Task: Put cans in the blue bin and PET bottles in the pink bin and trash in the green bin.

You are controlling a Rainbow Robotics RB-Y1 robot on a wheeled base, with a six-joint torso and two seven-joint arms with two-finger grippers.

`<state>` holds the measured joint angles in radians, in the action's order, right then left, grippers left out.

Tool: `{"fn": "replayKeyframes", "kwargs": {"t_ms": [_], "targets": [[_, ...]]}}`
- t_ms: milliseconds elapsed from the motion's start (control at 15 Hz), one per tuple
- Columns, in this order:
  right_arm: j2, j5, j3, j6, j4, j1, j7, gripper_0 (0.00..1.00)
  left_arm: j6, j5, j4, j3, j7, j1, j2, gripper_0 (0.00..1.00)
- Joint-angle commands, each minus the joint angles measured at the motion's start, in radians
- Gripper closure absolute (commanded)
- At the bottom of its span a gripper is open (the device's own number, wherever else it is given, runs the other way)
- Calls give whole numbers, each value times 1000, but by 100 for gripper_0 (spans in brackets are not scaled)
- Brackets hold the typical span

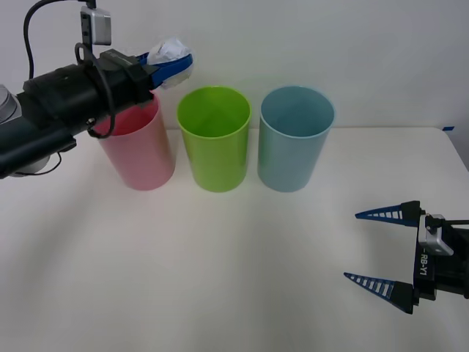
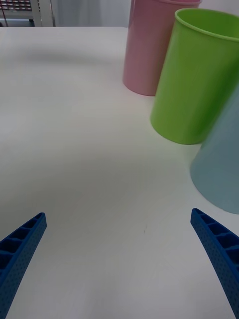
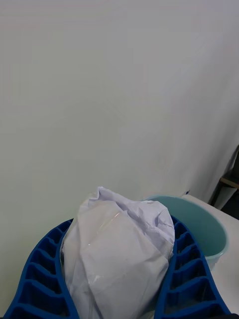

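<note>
Three tall bins stand in a row at the back of the table: the pink bin (image 1: 139,150), the green bin (image 1: 214,138) and the blue bin (image 1: 295,136). My left gripper (image 1: 176,64) hangs high over the gap between the pink and green bins, shut on the trash (image 1: 168,51), a crumpled whitish ball of film (image 3: 119,249). Its blue fingers (image 3: 42,271) bow around the ball. My right gripper (image 1: 377,249) rests open near the table's front right, holding nothing. Its wrist view shows the pink bin (image 2: 152,47), green bin (image 2: 199,75) and blue bin (image 2: 221,164).
The white table (image 1: 220,271) is bare in front of the bins. A white wall rises right behind them. The blue bin's rim (image 3: 199,219) shows past the trash in the left wrist view.
</note>
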<state>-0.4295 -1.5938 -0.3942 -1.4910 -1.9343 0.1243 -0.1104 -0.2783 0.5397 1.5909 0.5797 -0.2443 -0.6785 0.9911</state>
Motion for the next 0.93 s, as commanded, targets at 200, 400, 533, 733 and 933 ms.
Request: {"fn": "replayKeyframes", "kwargs": {"t_ms": [200,400,533,733,933], "targets": [[0,0,0,0,0,0,0,0,119,-125,-55,252,-26,-204,23,100],[0,0,0,0,0,0,0,0,200,-191,-88,419,-41,-337,21,100],[0,0,0,0,0,0,0,0,234,-257,-100,529,-52,-421,21,100],[0,0,0,0,0,0,0,0,289,-285,-109,624,-69,-495,15,100],[0,0,0,0,0,0,0,0,317,-291,-118,690,-75,-539,12,100]]}}
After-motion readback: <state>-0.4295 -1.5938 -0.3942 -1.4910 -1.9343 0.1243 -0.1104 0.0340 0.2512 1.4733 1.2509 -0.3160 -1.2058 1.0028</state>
